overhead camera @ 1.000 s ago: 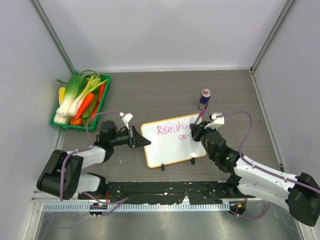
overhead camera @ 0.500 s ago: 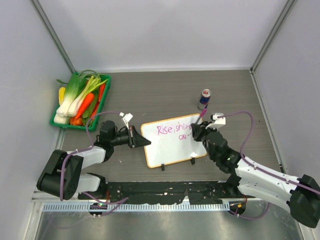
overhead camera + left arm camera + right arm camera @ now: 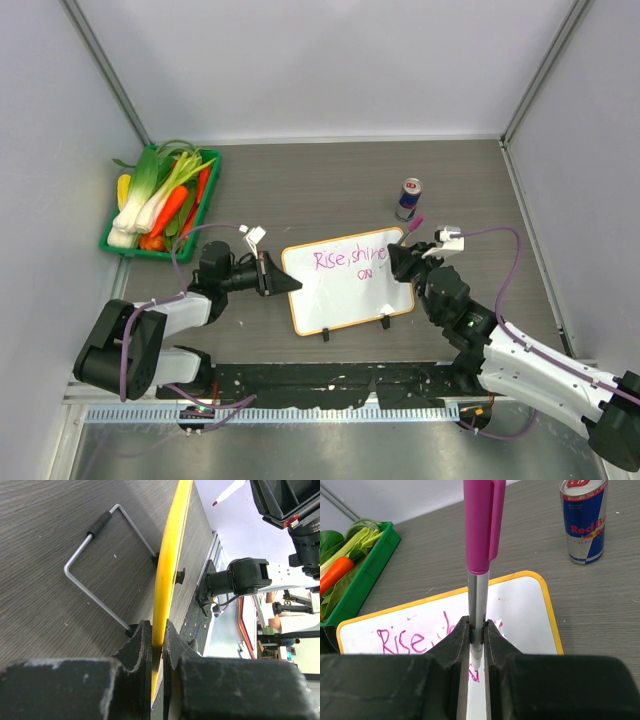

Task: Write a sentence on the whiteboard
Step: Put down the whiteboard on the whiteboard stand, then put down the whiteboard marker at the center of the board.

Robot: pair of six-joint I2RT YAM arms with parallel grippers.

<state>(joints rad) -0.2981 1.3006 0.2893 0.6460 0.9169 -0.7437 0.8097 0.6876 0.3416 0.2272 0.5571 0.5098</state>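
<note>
Light, stiff and probably slippery, the orange-framed white whiteboard [image 3: 350,290] is pinched at its left frame edge by the left gripper [image 3: 157,630]. The right gripper [image 3: 476,630] clamps a pink-capped marker [image 3: 479,525] over its right end.

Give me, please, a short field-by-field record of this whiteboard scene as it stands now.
whiteboard: orange-framed, centre of the scene
sentence: pink, reads roughly "Rise shine", small scribble beneath
left gripper: fingers shut on the whiteboard's left edge
right gripper: fingers shut on the pink marker, tip down over the board's right part; contact cannot be told
can: upright, beyond the board's far right corner
green tray: far left, holding vegetables
</note>
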